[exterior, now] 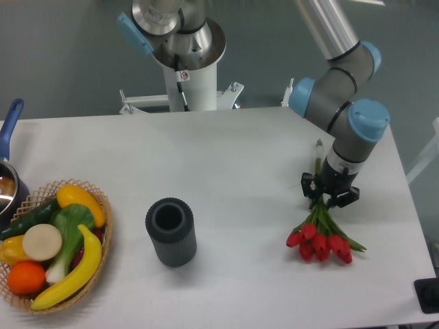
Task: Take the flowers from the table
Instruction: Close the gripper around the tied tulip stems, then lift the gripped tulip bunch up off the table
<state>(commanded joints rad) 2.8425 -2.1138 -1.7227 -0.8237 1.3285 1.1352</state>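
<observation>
The flowers [319, 241], a bunch of red tulips with long green stems, lie at the right side of the white table [226, 164], blooms toward the front and stem ends [318, 147] pointing back. My gripper [327, 199] reaches down over the middle of the stems, and its black fingers are shut on them from both sides. The stretch of stems under the gripper is hidden. The blooms seem to rest on the table or hover just off it; I cannot tell which.
A dark ribbed cylindrical vase [171, 232] stands upright in the middle front. A wicker basket [103, 212] of toy fruit and vegetables sits at the front left, with a blue-handled pot [8, 147] behind it. The robot base [184, 62] is at the back.
</observation>
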